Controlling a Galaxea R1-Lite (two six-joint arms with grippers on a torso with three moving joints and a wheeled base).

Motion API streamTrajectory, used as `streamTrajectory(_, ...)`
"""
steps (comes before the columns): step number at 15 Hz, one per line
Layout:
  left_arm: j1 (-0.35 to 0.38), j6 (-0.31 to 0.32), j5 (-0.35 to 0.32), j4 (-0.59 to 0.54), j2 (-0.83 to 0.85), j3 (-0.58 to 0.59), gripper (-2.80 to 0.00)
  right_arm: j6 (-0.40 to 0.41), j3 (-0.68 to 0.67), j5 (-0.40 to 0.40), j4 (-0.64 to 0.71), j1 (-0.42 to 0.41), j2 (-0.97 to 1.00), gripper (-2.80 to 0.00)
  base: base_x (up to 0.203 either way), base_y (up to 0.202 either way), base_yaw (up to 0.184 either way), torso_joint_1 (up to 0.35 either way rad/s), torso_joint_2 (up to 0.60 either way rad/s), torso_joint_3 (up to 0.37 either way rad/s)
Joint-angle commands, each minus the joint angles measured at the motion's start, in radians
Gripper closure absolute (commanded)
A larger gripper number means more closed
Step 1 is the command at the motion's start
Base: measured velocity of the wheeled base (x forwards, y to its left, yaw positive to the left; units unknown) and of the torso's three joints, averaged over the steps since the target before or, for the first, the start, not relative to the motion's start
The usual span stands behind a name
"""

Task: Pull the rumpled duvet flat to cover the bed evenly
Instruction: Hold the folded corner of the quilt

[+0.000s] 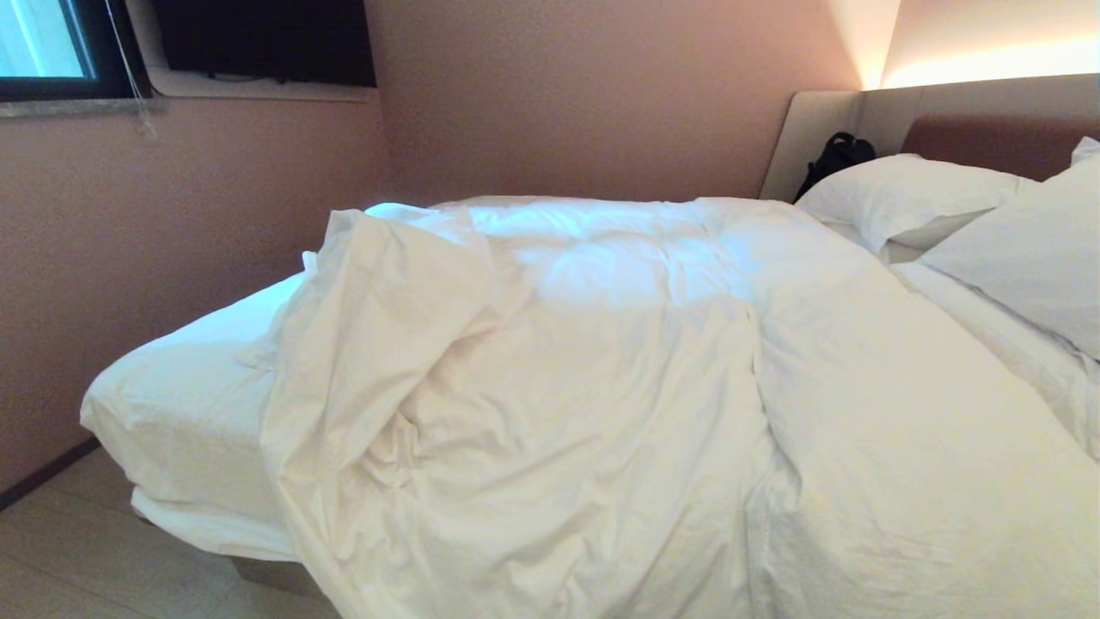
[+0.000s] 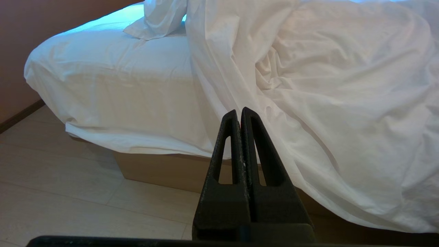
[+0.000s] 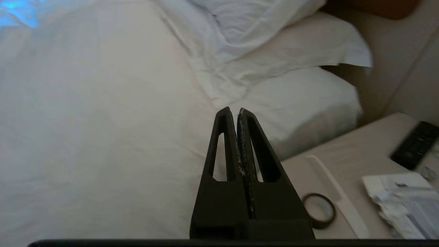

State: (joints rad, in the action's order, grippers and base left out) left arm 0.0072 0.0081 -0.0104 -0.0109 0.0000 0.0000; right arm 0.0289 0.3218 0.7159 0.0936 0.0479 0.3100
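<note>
The thick, puffy white duvet (image 1: 601, 387) in its wrinkled cotton cover lies heaped across the wide low bed (image 1: 172, 404), bunched into deep folds, one flap turned back on itself near the foot. There the white-sheeted mattress corner is bare, and part of the duvet spills over the near side towards the pale floor (image 2: 61, 192).

Neither arm shows in the head view. In the left wrist view, the left gripper (image 2: 239, 111), two black wedge-shaped fingers, has its jaws pressed tight together and holds nothing. It hangs clear of the bedding. Just beyond its tips is the draped edge of the duvet, with the brown wooden base (image 2: 161, 171) showing beneath the sheet's hem. Past the tips and off to one side sits the uncovered mattress corner.

In the right wrist view, the right gripper (image 3: 236, 110) is also squeezed closed and empty, hovering above the bed without touching it. Ahead of its tips lie smooth duvet and sheet, and beyond that the rectangular white pillows (image 3: 260, 31) against the beige padded headboard (image 1: 816, 129). Beside this gripper, a pale bedside table (image 3: 363, 151) carries a ring of tape (image 3: 319, 210), a dark remote control (image 3: 415, 144) and a stack of papers (image 3: 401, 202).
</note>
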Motion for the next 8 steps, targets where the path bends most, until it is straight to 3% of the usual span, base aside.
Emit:
streamTrajectory(1, 0.000, 0.000, 0.000, 0.000, 0.000, 0.000, 0.00, 0.076, -0.053, -0.068, 0.003, -0.018, -0.136, 0.00, 0.000, 0.000, 0.000, 0.000, 0.00, 0.000)
streamTrajectory(4, 0.000, 0.000, 0.000, 0.000, 0.000, 0.000, 0.00, 0.145, -0.098, -0.261, 0.011, -0.037, -0.282, 0.00, 0.000, 0.000, 0.000, 0.000, 0.00, 0.000)
streamTrajectory(8, 0.000, 0.000, 0.000, 0.000, 0.000, 0.000, 0.00, 0.140, -0.139, -0.457, 0.002, -0.039, -0.308, 0.00, 0.000, 0.000, 0.000, 0.000, 0.00, 0.000)
